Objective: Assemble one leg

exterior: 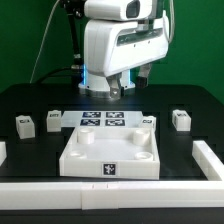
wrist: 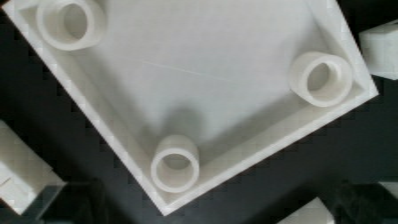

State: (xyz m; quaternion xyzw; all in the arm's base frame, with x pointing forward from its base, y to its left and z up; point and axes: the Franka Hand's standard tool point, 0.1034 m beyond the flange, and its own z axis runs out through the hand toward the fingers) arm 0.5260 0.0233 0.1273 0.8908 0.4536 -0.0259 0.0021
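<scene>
Several small white tagged legs stand on the black table in the exterior view: one (exterior: 25, 125) and another (exterior: 53, 120) at the exterior view's left, one (exterior: 180, 120) at its right. The large white square tray-like part (exterior: 110, 155) lies at the front centre. In the wrist view it (wrist: 196, 90) fills the picture, with three round corner sockets showing, one of them (wrist: 175, 168) nearest the gripper. My gripper (exterior: 122, 89) hangs above the table behind the tray part, over the marker board, open and empty. In the wrist view the gripper (wrist: 214, 216) shows only as dark finger edges.
The marker board (exterior: 103, 122) lies behind the tray part. A fourth small block (exterior: 148, 119) sits beside it. White rails run along the front (exterior: 110, 193) and the exterior view's right (exterior: 208, 155). A white piece (wrist: 15, 168) shows at the wrist view's edge.
</scene>
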